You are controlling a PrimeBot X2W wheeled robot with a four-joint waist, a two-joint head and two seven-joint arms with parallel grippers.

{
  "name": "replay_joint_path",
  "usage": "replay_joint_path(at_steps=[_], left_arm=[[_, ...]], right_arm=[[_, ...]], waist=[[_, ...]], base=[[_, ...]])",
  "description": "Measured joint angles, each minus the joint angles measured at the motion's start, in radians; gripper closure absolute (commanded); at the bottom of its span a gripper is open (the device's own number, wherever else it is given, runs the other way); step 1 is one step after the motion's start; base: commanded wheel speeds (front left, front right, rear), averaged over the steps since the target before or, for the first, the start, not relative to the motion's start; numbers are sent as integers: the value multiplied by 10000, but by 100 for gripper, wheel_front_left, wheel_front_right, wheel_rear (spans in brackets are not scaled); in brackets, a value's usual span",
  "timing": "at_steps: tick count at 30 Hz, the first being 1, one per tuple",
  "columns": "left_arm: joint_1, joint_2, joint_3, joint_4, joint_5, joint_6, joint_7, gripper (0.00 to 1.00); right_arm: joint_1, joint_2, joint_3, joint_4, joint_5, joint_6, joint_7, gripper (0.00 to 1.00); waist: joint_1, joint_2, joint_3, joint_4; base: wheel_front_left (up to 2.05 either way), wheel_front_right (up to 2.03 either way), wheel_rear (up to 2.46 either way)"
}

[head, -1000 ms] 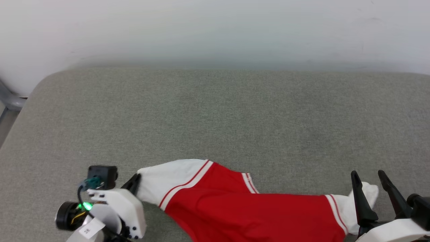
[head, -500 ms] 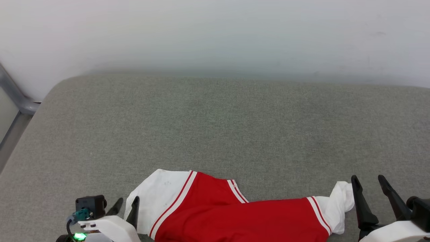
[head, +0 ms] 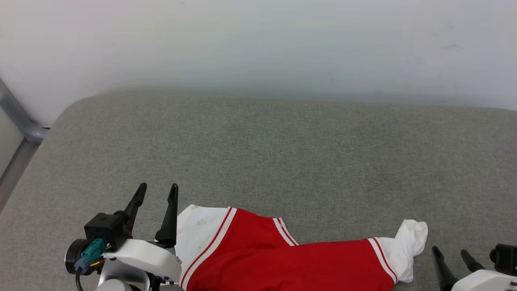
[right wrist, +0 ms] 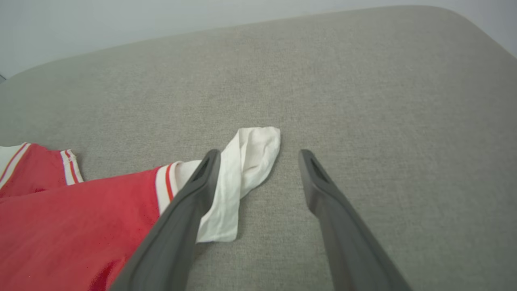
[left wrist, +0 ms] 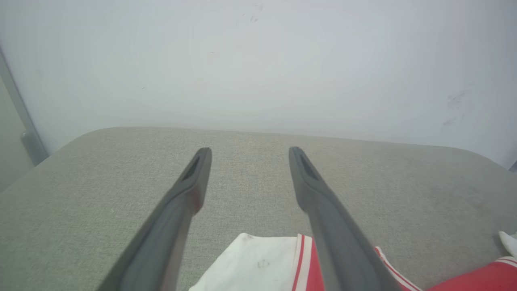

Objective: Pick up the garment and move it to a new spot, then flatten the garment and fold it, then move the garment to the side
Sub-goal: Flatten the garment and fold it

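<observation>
The garment (head: 291, 262), red with white striped sleeve ends, lies rumpled on the grey tabletop (head: 258, 153) at 6 o'clock in the head view. At its 9 o'clock the left pincer (head: 157, 188) stands spread wide and empty beside one sleeve. At its 3 o'clock the right pincer (head: 449, 251) is spread and empty too.

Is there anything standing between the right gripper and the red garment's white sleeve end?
Nothing visible does. The right gripper is open, just beside the twisted white sleeve end of the garment, which lies on the grey cushion.
</observation>
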Motion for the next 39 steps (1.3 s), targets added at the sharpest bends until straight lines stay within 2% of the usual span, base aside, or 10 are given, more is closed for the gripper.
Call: replay_joint_path(at_steps=[3, 9, 18, 25, 26, 27, 28, 32, 36, 39], left_arm=[[-29, -75, -23, -272, 130, 4, -88, 0], [-217, -167, -174, -744, 359, -40, -134, 0], [-665, -280, -355, -1049, 458, -157, -161, 0], [-793, -412, -316, -754, 291, -318, -174, 0], [-793, -422, -309, -686, 226, -362, -173, 0], [-792, -422, -290, -637, 138, -401, -153, 0], [-792, -416, -261, -587, 61, -403, -82, 0], [-827, -194, -182, -318, -504, -748, 642, 0], [-1160, 316, -234, 226, -1407, -1315, 2391, 0], [-1464, 746, -322, 608, -2036, -1536, 3956, 0]], right_arm=[[-245, -42, -334, 625, 148, 0, 1160, 0], [-1350, -779, -309, 1655, 504, 0, 2930, 0], [-3339, -1705, 648, 2888, 832, 2, 4339, 0], [-3682, -1981, 1218, 3848, 1223, 0, 5390, 0], [-3685, -2008, 1277, 3893, 1277, 0, 5561, 6], [-3693, -2027, 1327, 3912, 1338, -2, 5685, 73], [-3696, -2034, 1354, 3935, 1430, -4, 5718, 100], [-3719, -2010, 1442, 3917, 1586, 0, 5616, 100], [-3803, -1994, 1528, 3670, 1599, -2, 5323, 100], [-3811, -1971, 1666, 3438, 1580, 0, 5250, 100]], waist=[[0, -1, 74, 37], [0, 0, 382, 148], [0, 0, 1200, 434], [0, 0, 1554, 635], [0, 0, 1564, 642], [0, -1, 1568, 640], [0, -1, 1570, 630], [0, 0, 1516, 543], [0, -1, 1392, 394], [0, 0, 1336, 231]], base=[[0, 0, 0], [0, 0, 0], [0, 0, 0], [0, 0, 0], [0, 0, 0], [0, 0, 0], [0, 0, 0], [0, 0, 0], [0, 0, 0], [0, 0, 0]])
